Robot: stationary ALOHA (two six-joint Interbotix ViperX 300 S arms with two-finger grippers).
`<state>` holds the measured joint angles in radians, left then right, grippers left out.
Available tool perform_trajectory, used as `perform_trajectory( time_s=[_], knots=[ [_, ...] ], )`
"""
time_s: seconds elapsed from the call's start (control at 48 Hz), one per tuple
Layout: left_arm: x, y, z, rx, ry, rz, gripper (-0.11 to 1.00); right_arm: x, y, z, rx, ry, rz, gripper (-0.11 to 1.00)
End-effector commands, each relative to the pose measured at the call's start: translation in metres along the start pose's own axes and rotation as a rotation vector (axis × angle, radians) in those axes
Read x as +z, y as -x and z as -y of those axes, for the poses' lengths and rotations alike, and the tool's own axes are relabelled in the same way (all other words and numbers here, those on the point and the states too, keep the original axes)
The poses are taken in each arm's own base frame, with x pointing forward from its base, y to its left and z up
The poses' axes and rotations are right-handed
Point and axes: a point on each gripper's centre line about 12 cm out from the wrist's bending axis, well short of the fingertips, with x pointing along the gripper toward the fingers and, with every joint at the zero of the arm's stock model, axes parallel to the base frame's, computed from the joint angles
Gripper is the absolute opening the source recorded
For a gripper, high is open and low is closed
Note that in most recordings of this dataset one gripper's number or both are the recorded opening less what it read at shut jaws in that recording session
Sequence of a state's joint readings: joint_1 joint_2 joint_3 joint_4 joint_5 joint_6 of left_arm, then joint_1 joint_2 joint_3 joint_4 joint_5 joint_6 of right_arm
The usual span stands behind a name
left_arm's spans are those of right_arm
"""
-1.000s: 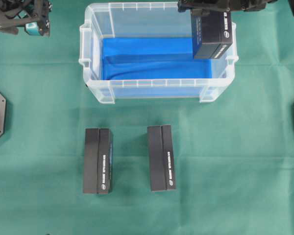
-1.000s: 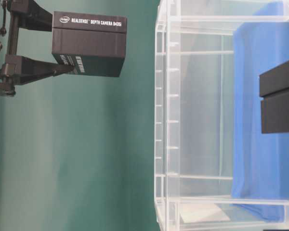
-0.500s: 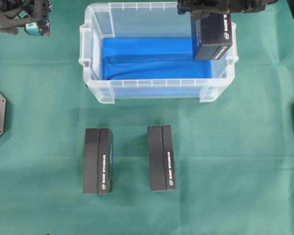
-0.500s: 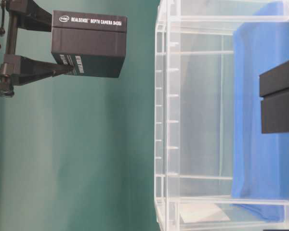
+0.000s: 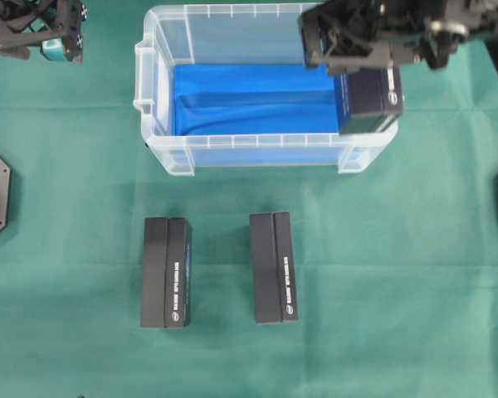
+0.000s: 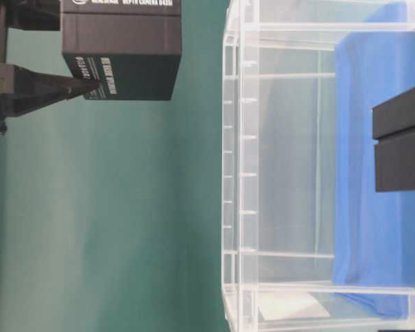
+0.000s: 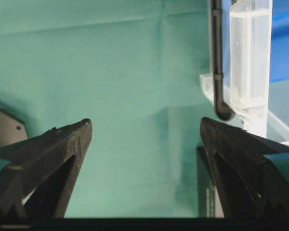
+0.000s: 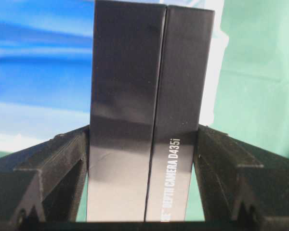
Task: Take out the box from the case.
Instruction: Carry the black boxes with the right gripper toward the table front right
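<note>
The box [image 5: 369,98] is in my right gripper [image 8: 143,144], lifted above the right end of the case [image 5: 162,124], over its right front corner. My two fingers [image 8: 53,168] press flat on its long sides, so the gripper is closed on it. In the right wrist view the box stands upright between them, and white letters run along its right half. Under it I see the blue lining [image 8: 38,72] of the case and, on the right, the green cloth [image 8: 260,72] that covers the tabletop.

Near the front edge of the tabletop, two more black boxes lie flat on the cloth. The left black box [image 5: 166,272] and the middle black box [image 5: 273,267] lie parallel, near each other but apart, with their long sides pointing to the case. Both are in front of the case and outside it.

Behind them the clear case stands near the back edge of the tabletop, about in the middle. The blue lining covers its floor.

In the table-level view the held box [image 6: 121,48] hangs clear of the rim of the case [image 6: 238,173], with a finger [image 6: 48,86] on its side.

My left gripper [image 7: 144,144] is at the back left corner of the tabletop, left of the case. Its jaws stand wide apart with nothing between them, only green cloth below.
</note>
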<state>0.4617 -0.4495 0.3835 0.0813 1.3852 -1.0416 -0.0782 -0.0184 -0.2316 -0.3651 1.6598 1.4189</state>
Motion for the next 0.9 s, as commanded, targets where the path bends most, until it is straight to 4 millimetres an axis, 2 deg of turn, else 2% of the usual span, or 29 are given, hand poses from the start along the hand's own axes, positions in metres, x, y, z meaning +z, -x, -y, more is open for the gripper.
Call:
perform_trajectory(
  time_s=[0.0,0.25,0.875],
  knots=[
    [-0.001,0.007,0.000,-0.017,0.001,0.009,0.93,-0.004,0.018,0.001,0.050,-0.006,0.009,0.67],
    [-0.002,0.008,-0.002,0.002,0.002,-0.002,0.93,-0.038,0.028,-0.005,0.072,-0.002,-0.009,0.67],
    [-0.004,0.004,-0.003,0.012,0.009,-0.009,0.93,-0.123,0.054,0.003,0.053,-0.015,-0.043,0.67]
  ],
)
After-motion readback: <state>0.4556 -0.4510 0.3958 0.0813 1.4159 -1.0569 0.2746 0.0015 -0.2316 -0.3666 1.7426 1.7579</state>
